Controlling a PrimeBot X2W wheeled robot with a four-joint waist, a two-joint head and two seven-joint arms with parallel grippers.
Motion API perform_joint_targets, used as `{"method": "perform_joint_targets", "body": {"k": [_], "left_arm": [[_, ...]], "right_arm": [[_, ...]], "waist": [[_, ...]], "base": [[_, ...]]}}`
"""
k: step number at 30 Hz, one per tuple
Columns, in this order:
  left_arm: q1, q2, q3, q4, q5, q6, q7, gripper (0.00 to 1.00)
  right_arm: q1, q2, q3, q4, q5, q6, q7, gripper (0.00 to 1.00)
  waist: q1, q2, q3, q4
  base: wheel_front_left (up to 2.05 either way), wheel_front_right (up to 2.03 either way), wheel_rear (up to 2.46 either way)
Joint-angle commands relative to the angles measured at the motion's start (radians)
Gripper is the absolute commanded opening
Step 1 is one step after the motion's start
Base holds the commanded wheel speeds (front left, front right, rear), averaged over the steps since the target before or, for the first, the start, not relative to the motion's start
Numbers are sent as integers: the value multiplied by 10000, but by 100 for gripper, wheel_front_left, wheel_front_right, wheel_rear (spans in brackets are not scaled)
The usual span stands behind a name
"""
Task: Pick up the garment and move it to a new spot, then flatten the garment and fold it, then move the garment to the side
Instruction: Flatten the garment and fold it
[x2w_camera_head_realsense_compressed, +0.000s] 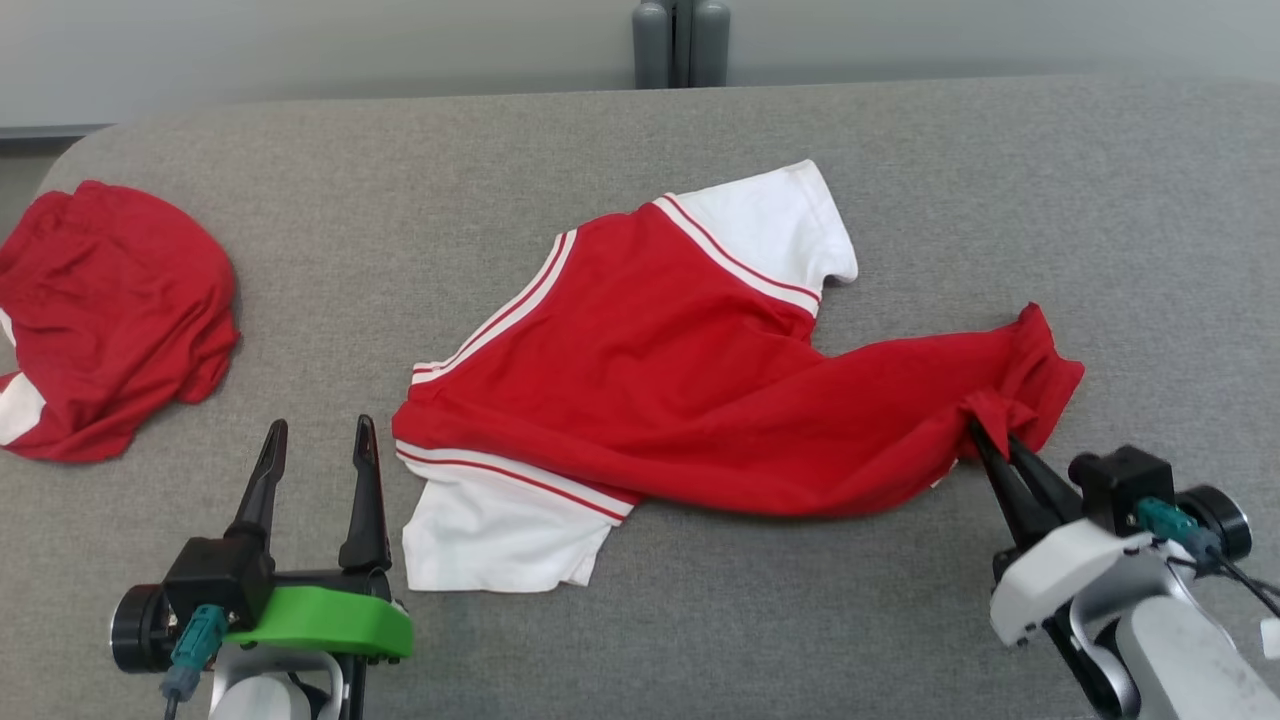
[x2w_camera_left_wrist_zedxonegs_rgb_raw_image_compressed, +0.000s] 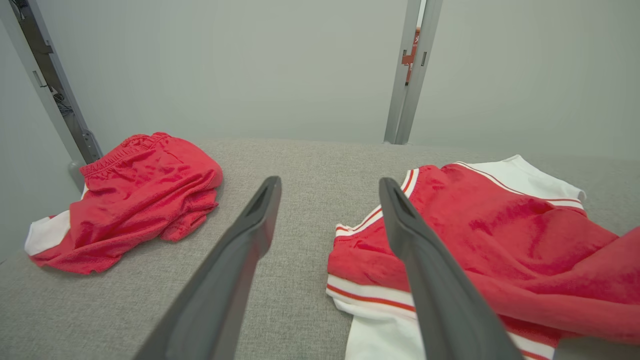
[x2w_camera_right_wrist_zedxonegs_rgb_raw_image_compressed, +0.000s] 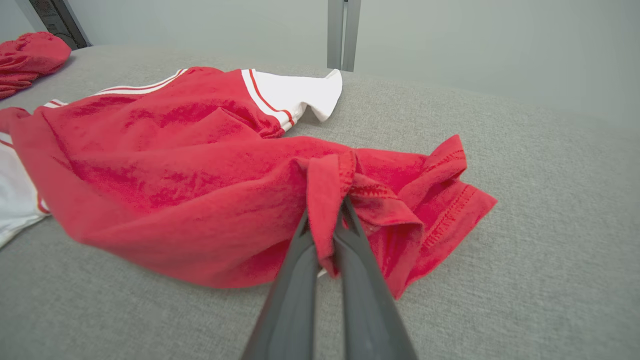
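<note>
A red shirt with white sleeves (x2w_camera_head_realsense_compressed: 660, 370) lies spread across the middle of the grey table (x2w_camera_head_realsense_compressed: 640, 140), its hem bunched toward the right. My right gripper (x2w_camera_head_realsense_compressed: 985, 425) is shut on a fold of that red hem (x2w_camera_right_wrist_zedxonegs_rgb_raw_image_compressed: 327, 200), which stands pinched between the two fingers. My left gripper (x2w_camera_head_realsense_compressed: 318, 440) is open at the lower left, just left of the shirt's near white sleeve (x2w_camera_head_realsense_compressed: 495, 540), with nothing between its fingers (x2w_camera_left_wrist_zedxonegs_rgb_raw_image_compressed: 250, 235). In the left wrist view the shirt (x2w_camera_left_wrist_zedxonegs_rgb_raw_image_compressed: 490, 235) lies to the right of the fingers.
A second red garment with white trim (x2w_camera_head_realsense_compressed: 105, 315) lies crumpled at the table's left edge, also in the left wrist view as a red pile (x2w_camera_left_wrist_zedxonegs_rgb_raw_image_compressed: 135, 200). A grey post (x2w_camera_head_realsense_compressed: 680, 40) stands behind the table's far edge.
</note>
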Motion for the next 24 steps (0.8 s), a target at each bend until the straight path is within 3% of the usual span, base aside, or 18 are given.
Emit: {"method": "perform_joint_targets", "body": {"k": [1, 8, 9, 10, 11, 17, 24], "left_arm": [[-269, 18, -23, -2, -2, -19, -5, 100], [-579, 19, -218, 62, -86, 34, -5, 100], [-594, 18, -245, 80, -108, 49, -5, 100], [-603, 18, -260, 88, -115, 63, -4, 100], [-613, 18, -280, 94, -125, 78, -4, 100], [-456, 18, -271, 143, -135, 143, -5, 100], [-272, 18, -103, 76, -32, 144, -5, 100]], "right_arm": [[-496, 4, 46, 283, -9, -18, -11, 0], [-2700, 172, 158, 2451, 180, -18, -163, 0], [-3082, 228, 166, 2942, 237, -18, -291, 16], [-3289, 259, 191, 3233, 257, -18, -385, 47], [-3460, 289, 210, 3518, 282, -18, -477, 100], [-3815, 460, 436, 4554, 399, -18, -1164, 100], [-2956, 343, 690, 3649, 551, -18, -1333, 100]], "waist": [[0, 0, 199, 209], [0, 0, 574, 587], [0, 0, 605, 618], [0, 0, 617, 632], [0, 0, 624, 645], [0, 0, 463, 519], [0, 0, 246, 163]], "base": [[0, 0, 0], [0, 0, 0], [0, 0, 0], [0, 0, 0], [0, 0, 0], [0, 0, 0], [0, 0, 0]]}}
